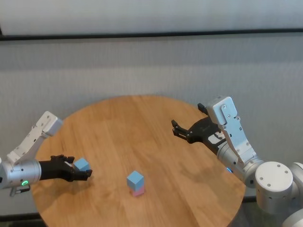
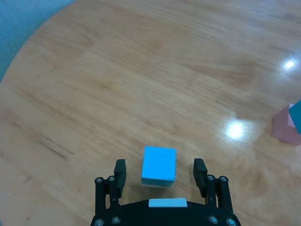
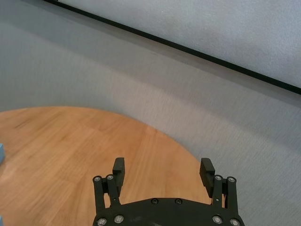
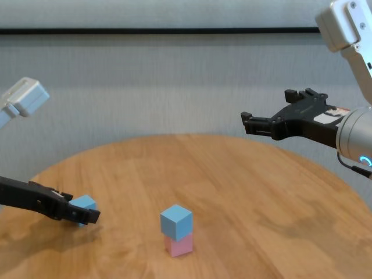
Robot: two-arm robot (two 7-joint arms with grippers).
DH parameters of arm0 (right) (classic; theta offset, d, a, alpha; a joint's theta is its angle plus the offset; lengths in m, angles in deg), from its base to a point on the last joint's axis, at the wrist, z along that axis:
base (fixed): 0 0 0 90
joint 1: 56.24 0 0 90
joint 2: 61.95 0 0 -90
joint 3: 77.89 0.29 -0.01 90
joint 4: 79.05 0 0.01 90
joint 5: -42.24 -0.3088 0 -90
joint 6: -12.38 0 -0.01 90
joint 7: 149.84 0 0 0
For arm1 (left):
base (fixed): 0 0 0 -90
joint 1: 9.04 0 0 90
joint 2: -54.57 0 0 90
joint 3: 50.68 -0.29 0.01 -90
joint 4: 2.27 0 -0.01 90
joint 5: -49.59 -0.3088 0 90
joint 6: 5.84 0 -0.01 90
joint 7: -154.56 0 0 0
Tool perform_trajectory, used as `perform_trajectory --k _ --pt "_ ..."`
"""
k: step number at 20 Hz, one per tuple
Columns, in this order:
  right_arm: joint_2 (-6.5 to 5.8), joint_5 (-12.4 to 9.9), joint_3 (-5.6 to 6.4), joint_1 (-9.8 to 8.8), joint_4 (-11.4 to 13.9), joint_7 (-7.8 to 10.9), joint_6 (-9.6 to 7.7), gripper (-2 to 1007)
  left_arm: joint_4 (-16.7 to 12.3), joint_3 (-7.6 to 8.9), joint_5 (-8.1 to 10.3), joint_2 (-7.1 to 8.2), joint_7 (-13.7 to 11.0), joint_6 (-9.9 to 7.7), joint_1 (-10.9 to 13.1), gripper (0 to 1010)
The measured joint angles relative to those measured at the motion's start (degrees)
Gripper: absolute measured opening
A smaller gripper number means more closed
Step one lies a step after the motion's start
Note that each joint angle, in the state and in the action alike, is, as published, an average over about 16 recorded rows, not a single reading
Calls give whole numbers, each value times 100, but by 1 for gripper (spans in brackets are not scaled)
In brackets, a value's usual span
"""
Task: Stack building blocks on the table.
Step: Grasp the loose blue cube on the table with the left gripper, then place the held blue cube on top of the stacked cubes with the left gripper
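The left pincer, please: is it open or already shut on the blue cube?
Open. In the left wrist view the left pincer straddles the loose blue cube, with table visible between each finger and the cube.

bare lab-like test room, round wooden table [image 1: 156, 123]; plain grey fabric wall [image 1: 142, 66], black rail [image 1: 151, 34]

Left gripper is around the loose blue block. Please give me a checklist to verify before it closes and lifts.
1. Loose blue block sits between the left gripper fingers: ok.
2. Fingers clear of its sides: ok.
3. Block flat on the table: ok.
4. Stack ready, blue block on pink block: ok.
5. Right gripper open, held above the table away from the stack: ok.
6. Exact squareness to the fingers: cannot tell.
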Motion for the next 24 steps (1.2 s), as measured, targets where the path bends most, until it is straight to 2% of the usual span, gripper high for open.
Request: perform_trajectory --k 4,16,20,24 --pt "0 0 0 0 0 0 0 1005 0 7 2 -1 1 9 3 848" --pt "0 0 0 0 0 0 0 1005 -56 62 40 6 59 60 64 477" --pt "0 0 0 0 0 0 0 1004 -189 135 95 35 140 101 166 411" --pt "0 0 0 0 0 0 0 1005 -450 240 177 100 249 139 335 393"
